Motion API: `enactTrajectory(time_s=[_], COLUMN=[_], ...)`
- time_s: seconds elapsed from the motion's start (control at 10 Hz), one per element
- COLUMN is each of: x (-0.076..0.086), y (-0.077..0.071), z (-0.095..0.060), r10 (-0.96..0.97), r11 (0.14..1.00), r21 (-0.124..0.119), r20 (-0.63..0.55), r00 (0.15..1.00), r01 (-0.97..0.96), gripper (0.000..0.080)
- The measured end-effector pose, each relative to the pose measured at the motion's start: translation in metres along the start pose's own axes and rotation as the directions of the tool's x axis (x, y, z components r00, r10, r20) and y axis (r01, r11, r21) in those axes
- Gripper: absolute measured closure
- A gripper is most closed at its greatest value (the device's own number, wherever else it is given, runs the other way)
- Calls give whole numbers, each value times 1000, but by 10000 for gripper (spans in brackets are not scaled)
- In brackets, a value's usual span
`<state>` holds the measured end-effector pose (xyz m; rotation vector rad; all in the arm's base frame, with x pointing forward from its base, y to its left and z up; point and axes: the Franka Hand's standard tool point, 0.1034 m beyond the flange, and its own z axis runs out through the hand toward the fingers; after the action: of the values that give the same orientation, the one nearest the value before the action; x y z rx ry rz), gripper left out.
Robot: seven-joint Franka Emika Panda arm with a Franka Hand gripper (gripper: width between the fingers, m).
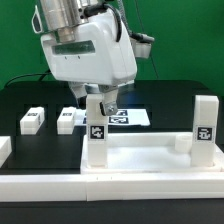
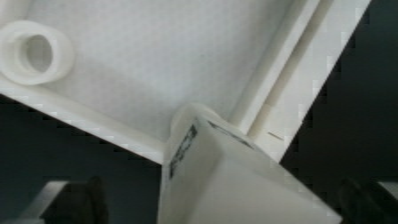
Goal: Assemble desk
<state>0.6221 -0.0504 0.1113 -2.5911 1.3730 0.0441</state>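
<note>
The white desk top (image 1: pixel 150 158) lies flat near the front, rim up. One white leg (image 1: pixel 205 125) stands upright at its corner on the exterior view's right. My gripper (image 1: pixel 104 100) is open around another tagged leg (image 1: pixel 97 138), which stands upright at the top's corner on the exterior view's left. In the wrist view this leg (image 2: pixel 222 170) fills the space between my dark fingers (image 2: pixel 71 200), above the desk top (image 2: pixel 160 70) beside its raised rim. An empty round socket (image 2: pixel 36 52) shows there. Two loose legs (image 1: pixel 32 120) (image 1: pixel 68 119) lie on the table at the exterior view's left.
The marker board (image 1: pixel 130 117) lies on the black table behind the leg between my fingers. A long low white border rail (image 1: pixel 110 190) runs along the front edge, with a short white piece (image 1: pixel 4 148) at the exterior view's far left.
</note>
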Motion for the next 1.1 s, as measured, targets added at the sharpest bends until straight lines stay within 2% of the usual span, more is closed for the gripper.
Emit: enactTrajectory(time_s=[0.2,0.3,0.4,0.5,0.6,0.8,0.9,1.0,1.1], x=[0,-3,-7,-7,-8,-7,-7,-5,-5], y=[0,-1,-3,-4,-7,-6,-5,-3,-3], z=[0,2,5,9,9,10,10,10,10], r10=[-155,-342,-509,-602,-593,-560,-514,-431,-362], r11=[988,939,859,794,802,826,855,899,929], r21=[-3,-46,-63,-67,-69,-70,-72,-76,-77], r20=[-1,-7,12,43,29,27,23,16,11], r00=[988,940,861,797,805,828,858,902,932], r01=[155,342,509,604,594,560,514,431,362], gripper=[150,150,150,150,150,408,408,497,500])
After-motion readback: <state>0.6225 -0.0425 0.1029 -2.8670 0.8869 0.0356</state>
